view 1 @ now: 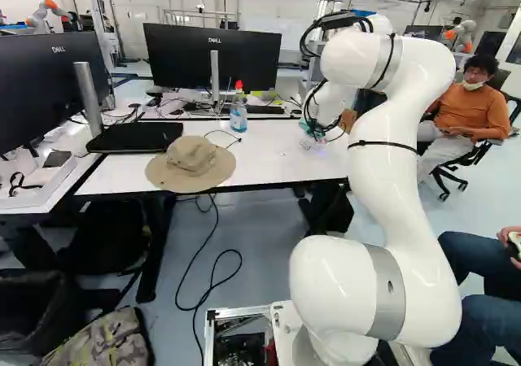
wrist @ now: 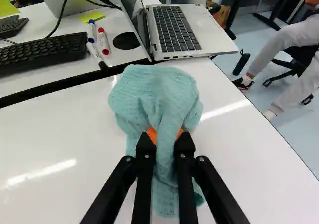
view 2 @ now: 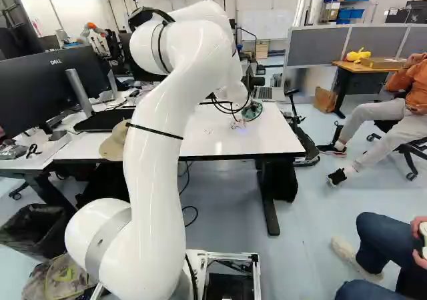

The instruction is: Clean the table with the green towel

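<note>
Right base view takes in a room with white walls, a pale floor (view 2: 307, 220) and grey partitions (view 2: 373, 40). One white table (view 2: 280, 140), its top glossy, stands ahead of the base; a second desk (wrist: 20, 84) adjoins its far side across a dark gap, and a third desk (view 1: 41, 195) stands at the left of the left base view. One white arm (view 1: 391, 154) reaches over the table. Two large monitors stand near it, one (view 1: 37, 81) at the left of the left base view and one (view 1: 213, 57) beyond the table. One black bin (view 2: 37, 230) is on the floor. On the table are one closed laptop (view 1: 134, 137), one tan hat (view 1: 191, 163) partly beside it, and one bottle (view 1: 238, 115) near the far edge. One open laptop (wrist: 184, 30) sits beyond the towel. One green towel (wrist: 157, 97), bunched, is over the table's far part; it touches the top. One black gripper (view 2: 252, 82) clamps it between two orange pads (wrist: 151, 134). On the second desk lie two keyboards (wrist: 42, 52), one partly seen, one round black disc (wrist: 125, 41) and markers (wrist: 103, 41), at least two.
</note>
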You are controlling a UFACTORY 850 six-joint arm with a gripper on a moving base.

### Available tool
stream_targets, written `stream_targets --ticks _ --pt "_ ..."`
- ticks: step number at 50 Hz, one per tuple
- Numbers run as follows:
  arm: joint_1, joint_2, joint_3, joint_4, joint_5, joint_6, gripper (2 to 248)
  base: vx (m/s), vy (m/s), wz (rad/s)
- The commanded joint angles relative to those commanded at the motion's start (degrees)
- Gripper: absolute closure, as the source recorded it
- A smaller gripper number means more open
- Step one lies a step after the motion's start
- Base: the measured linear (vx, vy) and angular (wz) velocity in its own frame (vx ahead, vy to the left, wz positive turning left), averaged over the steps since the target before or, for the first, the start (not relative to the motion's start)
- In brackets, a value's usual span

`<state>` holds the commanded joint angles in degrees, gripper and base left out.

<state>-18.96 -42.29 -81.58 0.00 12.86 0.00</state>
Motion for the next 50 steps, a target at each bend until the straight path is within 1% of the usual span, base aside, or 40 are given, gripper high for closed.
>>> stream_targets --ticks 31,50 --pt "0.1 3.7 1.0 0.0 -0.1 0.0 199 0.000 0.000 0.000" --pt "1.3 5.9 1.5 0.0 -3.1 0.0 199 0.000 0.000 0.000"
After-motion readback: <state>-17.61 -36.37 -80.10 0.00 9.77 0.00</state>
